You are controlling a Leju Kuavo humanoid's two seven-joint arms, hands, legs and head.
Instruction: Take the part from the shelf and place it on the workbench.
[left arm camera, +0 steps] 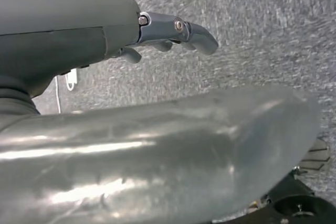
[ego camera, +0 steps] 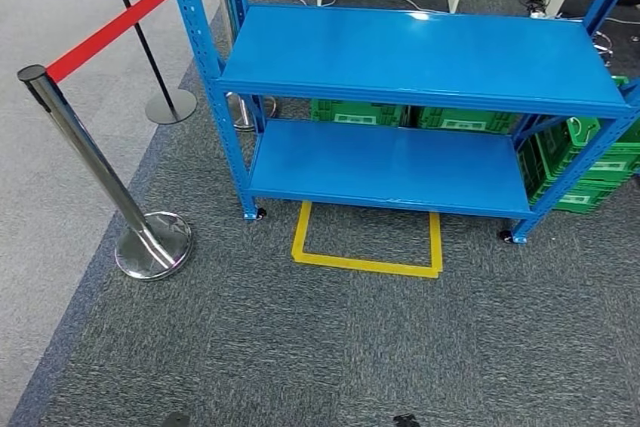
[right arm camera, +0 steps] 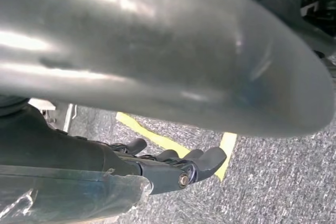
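A blue metal shelf (ego camera: 423, 57) stands ahead of me on grey carpet. Its upper board and its lower board (ego camera: 392, 167) are bare blue metal. My left hand (left arm camera: 99, 40) hangs over the carpet in the left wrist view, with dark fingers (left arm camera: 190, 32) stretched out and the thick grey thumb (left arm camera: 158, 150) apart from them, holding nothing. My right hand (right arm camera: 118, 166) hangs the same way in the right wrist view: fingers (right arm camera: 206, 161) extended, thumb (right arm camera: 158, 51) apart, nothing in it.
A yellow tape square (ego camera: 367, 264) marks the floor in front of the shelf. Green crates (ego camera: 589, 162) sit behind and to the right of it. A chrome stanchion (ego camera: 143, 242) with a red belt (ego camera: 113, 27) stands at my left.
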